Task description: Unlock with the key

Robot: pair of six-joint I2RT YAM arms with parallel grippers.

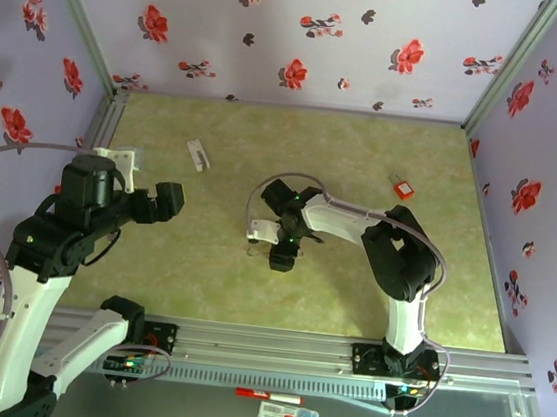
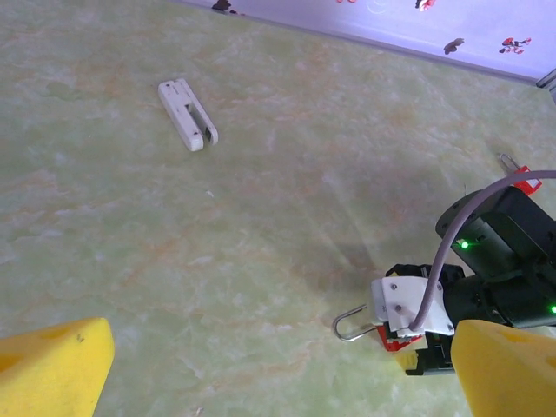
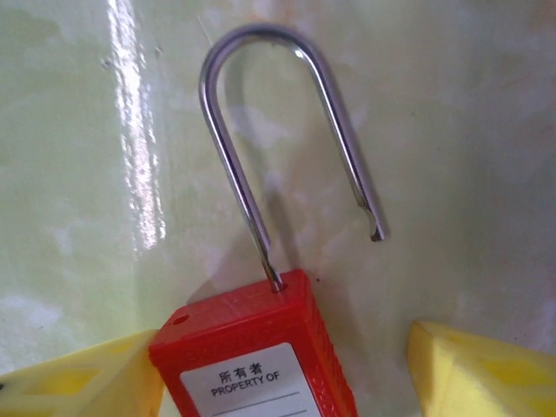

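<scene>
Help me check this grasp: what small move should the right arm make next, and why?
Probably close the right jaws on the padlock. Its red body lies between the yellow pads, one against its side and the other across a gap, so it does not look gripped yet.

Padlock [image 3: 250, 340] body beyond bottom edge

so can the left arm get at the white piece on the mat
Probably yes: the left gripper is open, the white piece lies alone on bare mat ahead of it, and the right gripper sits aside at the red padlock.
</scene>
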